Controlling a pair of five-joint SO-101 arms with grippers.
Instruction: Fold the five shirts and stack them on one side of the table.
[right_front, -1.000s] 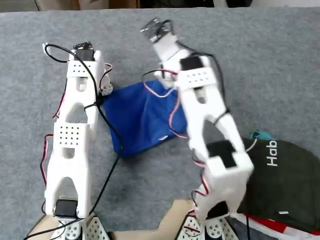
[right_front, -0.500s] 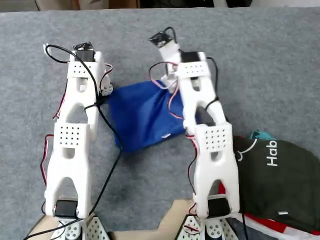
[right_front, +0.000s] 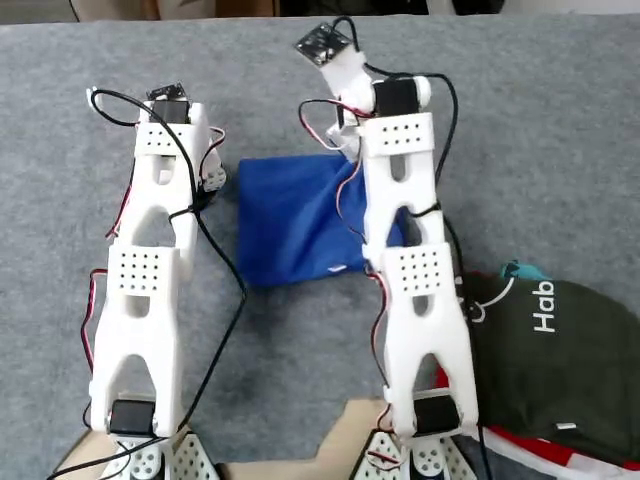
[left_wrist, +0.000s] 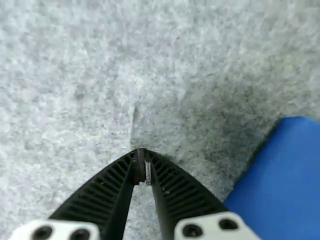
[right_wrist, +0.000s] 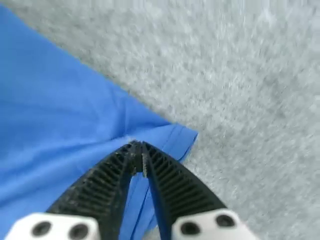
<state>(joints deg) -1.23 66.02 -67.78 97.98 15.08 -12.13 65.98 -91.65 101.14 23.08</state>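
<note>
A grey felt-like cover spreads over the table across nearly the whole high view, with a brown wooden strip along the upper left edge and a pale tan board at bottom centre.

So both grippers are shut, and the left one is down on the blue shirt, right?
No. Both are shut, but the left wrist view shows the left gripper over bare grey table beside the blue shirt; the right gripper is the one on it.
</note>
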